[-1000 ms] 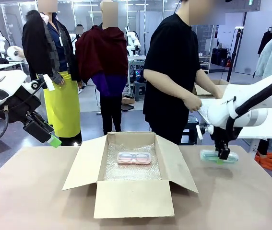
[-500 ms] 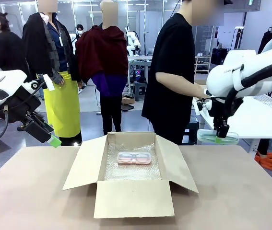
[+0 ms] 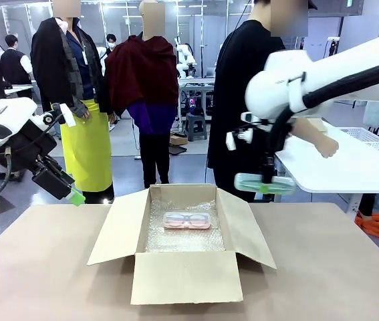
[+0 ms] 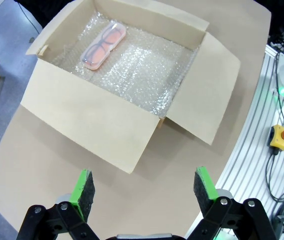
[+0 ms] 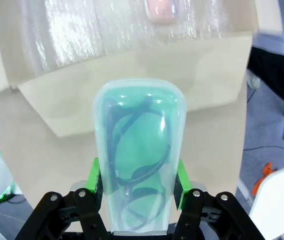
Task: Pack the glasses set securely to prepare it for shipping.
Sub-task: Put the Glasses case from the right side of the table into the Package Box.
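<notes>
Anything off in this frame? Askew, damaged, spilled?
Nothing stands out. The pink glasses case lies flat on the bubble wrap inside the open cardboard box. The right gripper holds the mint green glasses case level between its jaws, in the air right of the box. The left gripper is open, holding nothing.

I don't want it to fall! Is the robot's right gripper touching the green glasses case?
Touching. In the right wrist view the right gripper has its green pads pressed against both sides of the mint green case.
</notes>
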`<state>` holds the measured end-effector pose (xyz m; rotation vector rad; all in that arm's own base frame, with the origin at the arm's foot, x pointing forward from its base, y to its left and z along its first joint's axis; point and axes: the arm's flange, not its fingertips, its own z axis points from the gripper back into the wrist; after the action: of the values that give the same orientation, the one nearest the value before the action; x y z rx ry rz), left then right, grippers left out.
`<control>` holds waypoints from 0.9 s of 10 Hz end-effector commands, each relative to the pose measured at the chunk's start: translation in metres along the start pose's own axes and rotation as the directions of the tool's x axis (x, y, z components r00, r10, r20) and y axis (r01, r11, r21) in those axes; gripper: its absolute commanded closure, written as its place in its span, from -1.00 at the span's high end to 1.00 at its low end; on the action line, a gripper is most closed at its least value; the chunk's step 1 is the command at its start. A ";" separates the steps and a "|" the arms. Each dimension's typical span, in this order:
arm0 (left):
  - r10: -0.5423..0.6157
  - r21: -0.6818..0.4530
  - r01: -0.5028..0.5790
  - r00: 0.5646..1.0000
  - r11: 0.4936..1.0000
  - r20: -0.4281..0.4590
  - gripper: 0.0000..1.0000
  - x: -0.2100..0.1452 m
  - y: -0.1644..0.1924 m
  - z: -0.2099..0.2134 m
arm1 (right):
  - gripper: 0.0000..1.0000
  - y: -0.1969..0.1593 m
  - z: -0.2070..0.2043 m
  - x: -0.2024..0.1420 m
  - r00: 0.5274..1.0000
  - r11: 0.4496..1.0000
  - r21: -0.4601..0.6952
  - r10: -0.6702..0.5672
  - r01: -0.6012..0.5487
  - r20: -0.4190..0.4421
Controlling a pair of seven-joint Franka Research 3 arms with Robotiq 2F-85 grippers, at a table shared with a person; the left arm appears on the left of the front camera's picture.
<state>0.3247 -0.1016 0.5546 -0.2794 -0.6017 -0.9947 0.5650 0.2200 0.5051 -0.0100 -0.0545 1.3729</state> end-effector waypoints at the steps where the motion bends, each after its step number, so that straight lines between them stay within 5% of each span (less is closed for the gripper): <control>1: -0.012 -0.014 0.012 1.000 1.000 0.008 1.00 -0.002 0.001 0.001 | -0.21 0.000 -0.006 0.059 0.999 1.000 0.026 -0.015 0.016 -0.035; 5: -0.012 -0.014 0.012 1.000 1.000 0.008 1.00 -0.002 0.001 0.001 | -0.21 0.049 -0.046 0.150 0.999 1.000 0.024 0.012 -0.011 -0.044; 9: -0.012 -0.014 0.012 1.000 1.000 0.008 1.00 -0.002 0.001 0.001 | -0.21 0.085 -0.100 0.181 0.999 1.000 0.012 -0.009 0.009 -0.031</control>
<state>0.3248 -0.1014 0.5547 -0.2793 -0.6020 -0.9943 0.5277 0.4173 0.4167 0.0021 0.0102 1.4008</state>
